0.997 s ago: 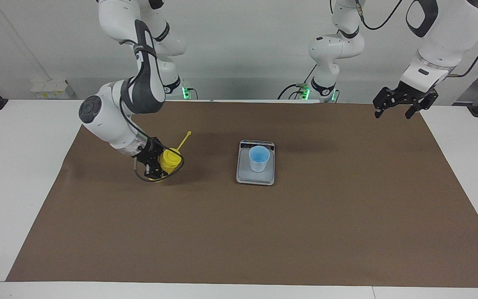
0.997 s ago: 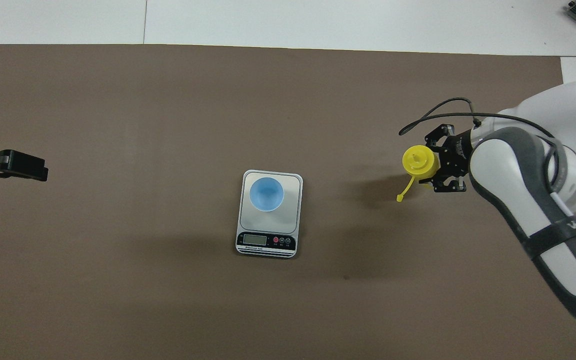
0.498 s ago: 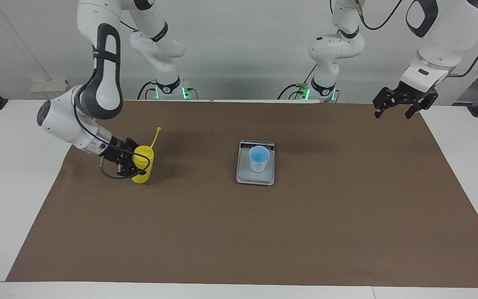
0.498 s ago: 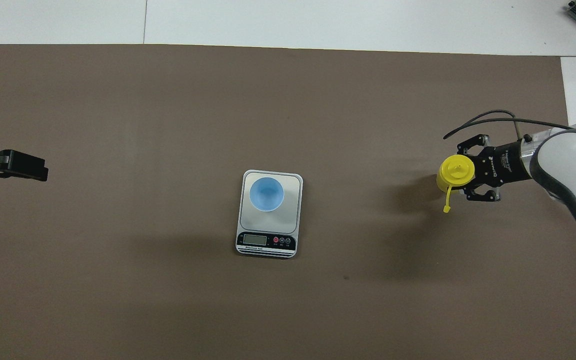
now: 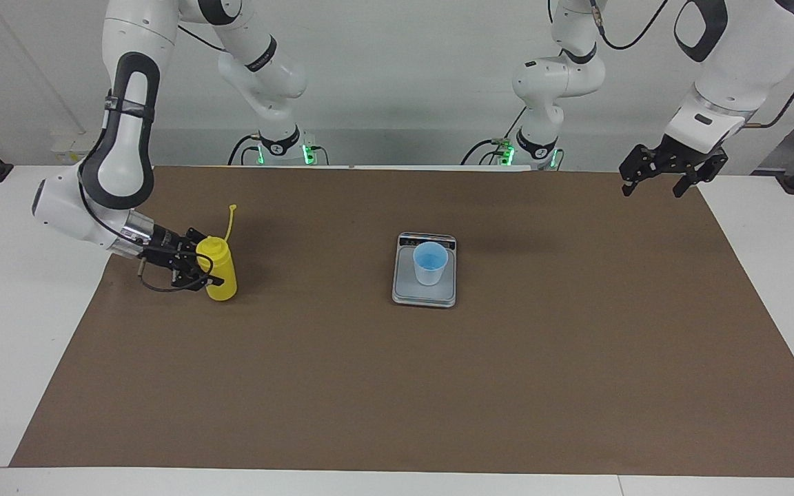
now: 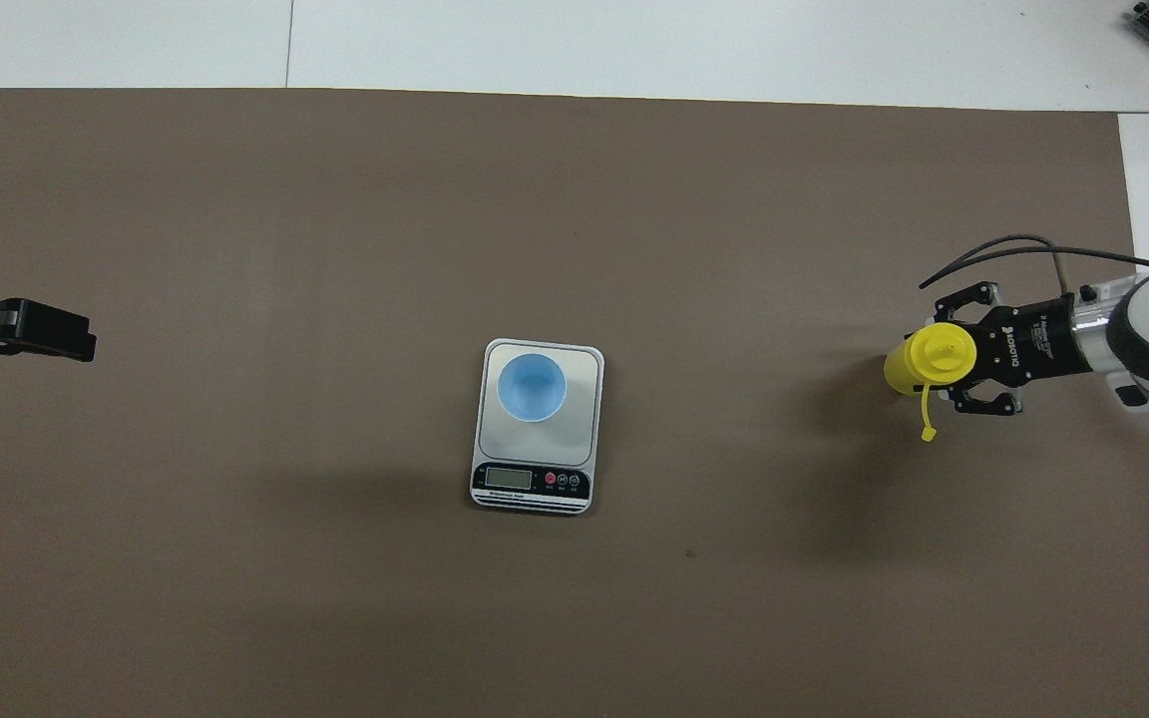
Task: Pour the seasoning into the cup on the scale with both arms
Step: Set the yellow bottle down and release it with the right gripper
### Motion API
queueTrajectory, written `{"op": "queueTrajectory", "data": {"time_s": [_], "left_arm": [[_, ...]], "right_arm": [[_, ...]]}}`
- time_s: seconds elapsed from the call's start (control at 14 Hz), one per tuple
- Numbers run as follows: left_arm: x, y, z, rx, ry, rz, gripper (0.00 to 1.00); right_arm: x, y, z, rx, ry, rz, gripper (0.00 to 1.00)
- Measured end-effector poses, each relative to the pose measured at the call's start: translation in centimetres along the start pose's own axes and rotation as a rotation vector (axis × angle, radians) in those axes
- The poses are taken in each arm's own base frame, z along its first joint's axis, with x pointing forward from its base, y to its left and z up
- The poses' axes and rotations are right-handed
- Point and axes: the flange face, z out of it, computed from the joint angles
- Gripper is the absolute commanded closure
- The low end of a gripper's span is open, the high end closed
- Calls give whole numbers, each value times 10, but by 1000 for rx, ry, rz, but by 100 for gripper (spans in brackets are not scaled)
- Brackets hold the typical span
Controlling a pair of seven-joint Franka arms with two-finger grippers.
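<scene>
Scale (image 5: 424, 270) sits mid-mat, cup (image 5: 430, 263) upright on it, bare brown mat (image 5: 397, 386) on every side. Left gripper (image 5: 673, 176) waits, fingers apart, over the mat's edge. Right gripper (image 5: 198, 266) is clamped on the upright seasoning bottle (image 5: 220, 269) near the mat's edge at the right arm's end.
</scene>
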Motion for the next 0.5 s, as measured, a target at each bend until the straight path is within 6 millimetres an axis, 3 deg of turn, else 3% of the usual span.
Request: {"op": "queueTrajectory", "data": {"time_s": [0.07, 0.5], "left_arm": [[0, 0, 0, 0, 0, 0, 0], [0, 0, 0, 0, 0, 0, 0]], "right_arm": [[-1, -1, -1, 7, -2, 0, 0], [-24, -11, -34, 64, 60, -56, 0]]}}
